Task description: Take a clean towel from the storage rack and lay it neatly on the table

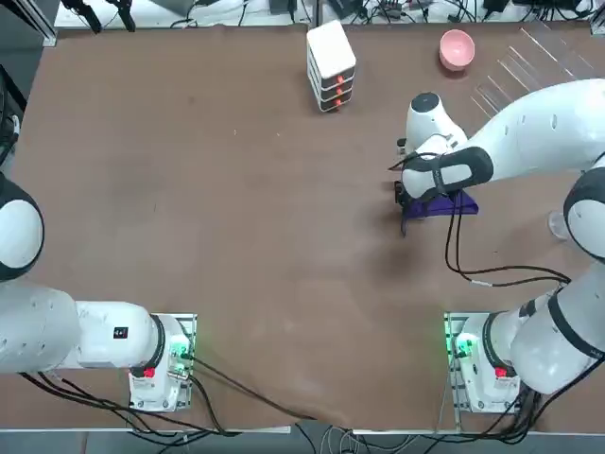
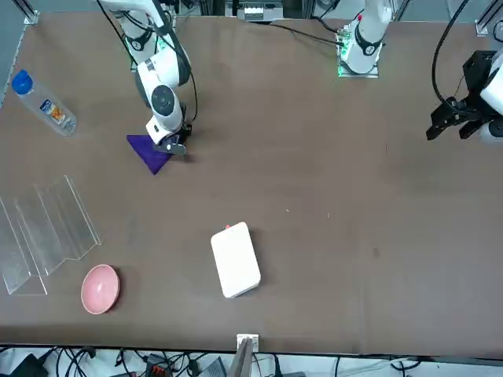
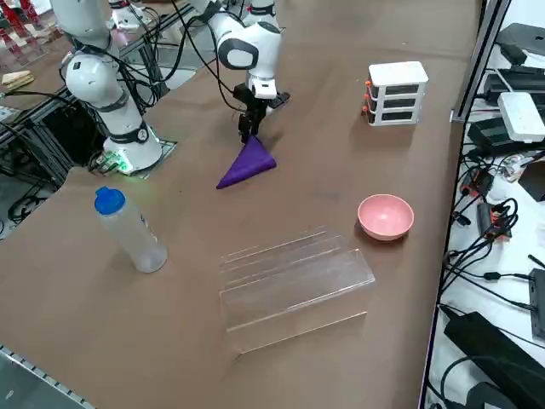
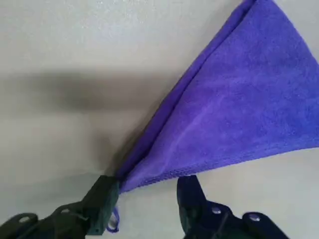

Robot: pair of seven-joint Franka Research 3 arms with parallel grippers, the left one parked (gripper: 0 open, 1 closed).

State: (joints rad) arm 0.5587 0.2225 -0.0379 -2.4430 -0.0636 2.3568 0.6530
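Observation:
The purple towel lies on the reddish-brown table as a folded triangle. It sits on the right side, well away from the clear acrylic storage rack. My right gripper stands low over the towel's pointed corner. In the wrist view the gripper is open. The towel tapers to a tip beside one finger, and the other finger stands apart from the cloth.
A white stacked box stands at the far middle. A pink bowl sits beside the rack. A clear bottle with a blue cap stands near the right edge.

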